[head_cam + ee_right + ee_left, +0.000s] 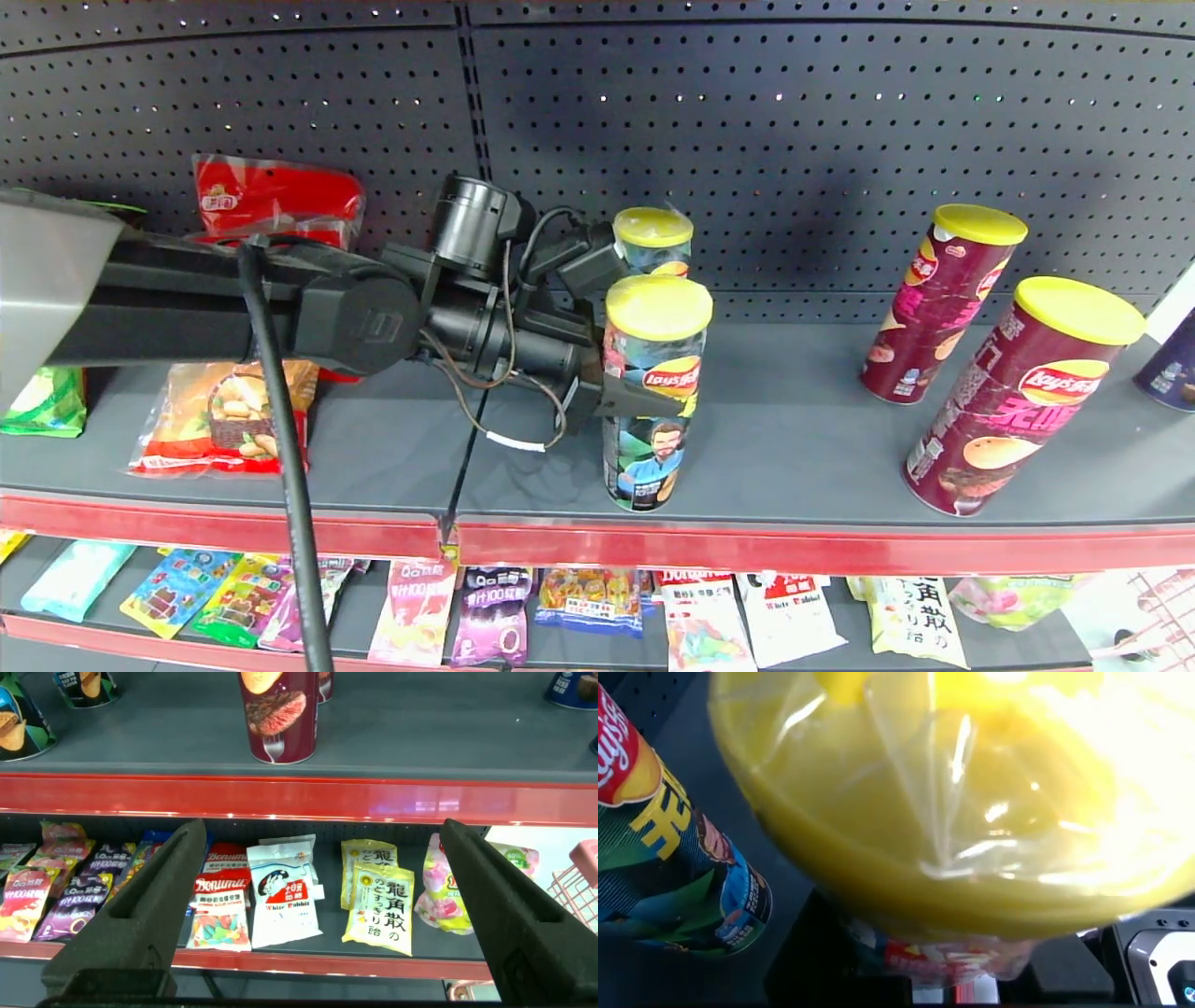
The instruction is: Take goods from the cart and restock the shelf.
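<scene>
At the upright green chip can (653, 364) near the shelf's (794, 439) front edge, the left gripper (644, 390) is opening in the head view, with a twin can (653, 241) just behind. Left wrist view: its yellow lid (971, 812) up close. Right wrist view: the right gripper (322, 915) is spread wide, facing snack bags (285, 891) on the lower shelf (308, 963).

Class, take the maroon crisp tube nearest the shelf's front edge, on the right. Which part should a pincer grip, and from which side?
Probably best to grip the maroon tube around its round body, mid-height, below the yellow lid. Approach from the front, over the red shelf edge: it stands on its base, the pegboard closes the back, and the open right pincer is free.
</scene>
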Controlling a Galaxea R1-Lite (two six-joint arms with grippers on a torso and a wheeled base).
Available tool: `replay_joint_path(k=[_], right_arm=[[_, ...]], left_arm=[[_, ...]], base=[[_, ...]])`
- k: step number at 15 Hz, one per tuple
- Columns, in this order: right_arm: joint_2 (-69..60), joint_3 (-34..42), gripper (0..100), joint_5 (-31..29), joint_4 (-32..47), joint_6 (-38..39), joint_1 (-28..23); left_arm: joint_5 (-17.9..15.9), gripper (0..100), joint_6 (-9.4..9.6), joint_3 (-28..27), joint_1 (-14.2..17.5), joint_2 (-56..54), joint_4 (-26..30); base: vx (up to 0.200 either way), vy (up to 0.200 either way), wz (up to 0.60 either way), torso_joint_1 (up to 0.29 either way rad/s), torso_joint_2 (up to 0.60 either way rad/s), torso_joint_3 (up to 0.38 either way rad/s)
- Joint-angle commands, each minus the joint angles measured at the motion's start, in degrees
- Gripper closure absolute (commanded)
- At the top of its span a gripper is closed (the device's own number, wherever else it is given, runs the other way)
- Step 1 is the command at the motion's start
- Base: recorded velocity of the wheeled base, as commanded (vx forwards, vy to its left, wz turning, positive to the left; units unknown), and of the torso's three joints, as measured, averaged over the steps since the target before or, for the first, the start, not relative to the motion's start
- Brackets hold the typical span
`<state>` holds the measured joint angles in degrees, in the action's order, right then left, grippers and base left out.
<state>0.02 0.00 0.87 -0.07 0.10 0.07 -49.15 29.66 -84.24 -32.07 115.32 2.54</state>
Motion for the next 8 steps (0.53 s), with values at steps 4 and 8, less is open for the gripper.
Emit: replay_joint_path(k=[4, 8], right_arm=[[0.0, 0.0, 0, 0.0, 0.0, 0.0, 0.0], [0.0, 0.0, 0, 0.0, 0.0, 0.0, 0.0]], left_arm=[[0.4, 0, -0.04, 0.4, 0.1, -0.1, 0.0], [2.8, 0, 0.05, 6.5, 1.7, -3.5, 0.1]], base=[[0.0, 0.0, 0.0, 0.0, 0.0, 0.0], [0.0, 0.0, 0.0, 0.0, 0.0, 0.0]])
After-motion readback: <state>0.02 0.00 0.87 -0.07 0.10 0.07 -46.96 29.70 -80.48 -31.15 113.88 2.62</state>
